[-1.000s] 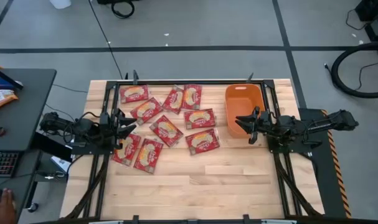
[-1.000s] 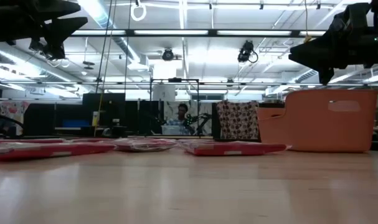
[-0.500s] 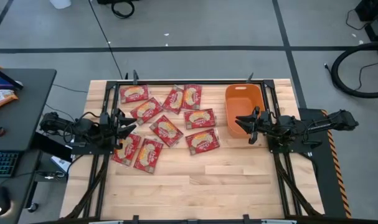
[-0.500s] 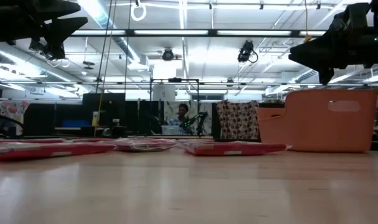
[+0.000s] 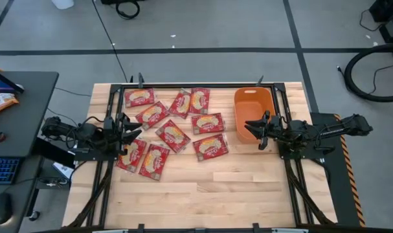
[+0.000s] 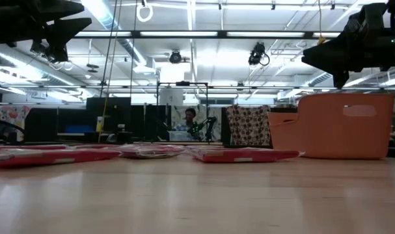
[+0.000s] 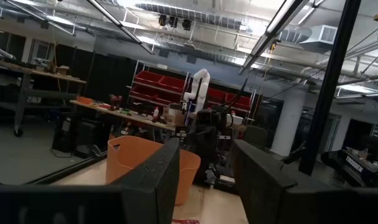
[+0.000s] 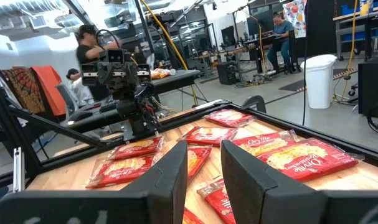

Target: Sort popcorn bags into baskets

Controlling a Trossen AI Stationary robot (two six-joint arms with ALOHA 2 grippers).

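The pale planked wooden desk [image 5: 209,188] has a smooth, faintly sheened surface. The flat red popcorn bags [image 5: 210,147] are glossy film with crinkled, light-catching faces. The orange rectangular plastic basket [image 5: 251,111] is smooth and matt. The black frame rails [image 5: 293,188] along the desk look like matt metal.

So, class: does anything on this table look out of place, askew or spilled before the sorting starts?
Nothing is spilled or damaged. The popcorn bags lie flat but scattered at mixed angles, some overlapping, all outside the orange basket, which stands upright and looks empty. The left gripper and right gripper hover above the table, holding nothing.
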